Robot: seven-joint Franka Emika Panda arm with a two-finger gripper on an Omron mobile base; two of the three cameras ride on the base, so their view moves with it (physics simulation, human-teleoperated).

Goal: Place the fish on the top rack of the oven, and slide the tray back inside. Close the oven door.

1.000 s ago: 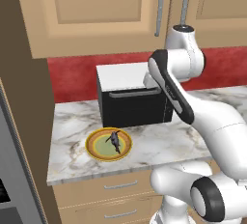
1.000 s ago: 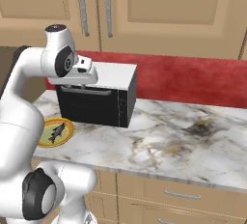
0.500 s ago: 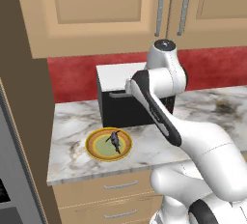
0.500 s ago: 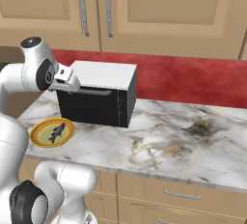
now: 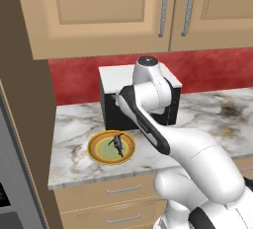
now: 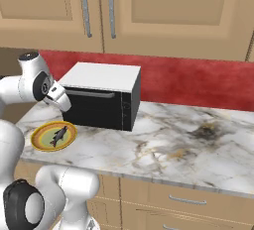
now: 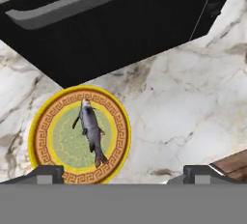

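Looking over the left base view: fish (image 5: 117, 143) on plate (image 5: 111, 147), below gripper, apart. Right base view: gripper (image 6: 61, 101) above fish (image 6: 59, 135). Hand view: jaws wide, empty; fish (image 7: 91, 131) ahead between fingertips (image 7: 47, 172), black box (image 7: 111, 20) beyond.

The tabletop (image 6: 168, 144) looks like polished marble, white with grey and brown veins. The fish (image 7: 91, 131) has a smooth, dull grey skin and lies on a glazed-looking yellow plate (image 7: 46, 131) with a patterned brown band. The small black box (image 6: 106, 107) is matt black with a flat white top. The cabinets (image 5: 99, 16) look like smooth light wood with brushed metal handles (image 5: 164, 6).
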